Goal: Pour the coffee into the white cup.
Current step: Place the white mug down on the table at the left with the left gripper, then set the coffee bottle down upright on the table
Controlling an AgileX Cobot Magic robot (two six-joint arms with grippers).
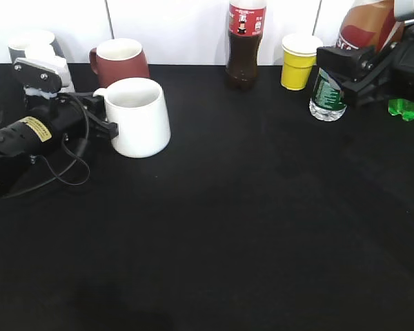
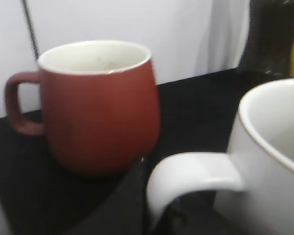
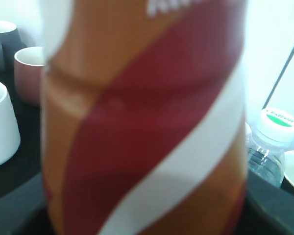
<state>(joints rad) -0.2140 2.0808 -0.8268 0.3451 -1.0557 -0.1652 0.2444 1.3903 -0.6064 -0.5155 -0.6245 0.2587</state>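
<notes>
The white cup (image 1: 139, 117) stands upright on the black table at the left. My left gripper (image 1: 105, 118) is shut on its loop handle (image 2: 191, 176). The coffee bottle (image 1: 364, 24), with its brown, red and white label, is held at the top right, above the table. My right gripper (image 1: 345, 69) is shut on it. In the right wrist view the coffee bottle (image 3: 147, 122) fills the frame and the jaws show at the bottom on both sides of it. The white cup (image 3: 0, 122) shows at that view's left edge.
A brownish-red mug (image 1: 119, 61) stands just behind the white cup. A dark cola bottle (image 1: 245, 45) and a yellow paper cup (image 1: 299, 62) stand at the back. A clear water bottle (image 1: 328, 96) stands under my right gripper. Something green (image 1: 407, 108) lies at the far right.
</notes>
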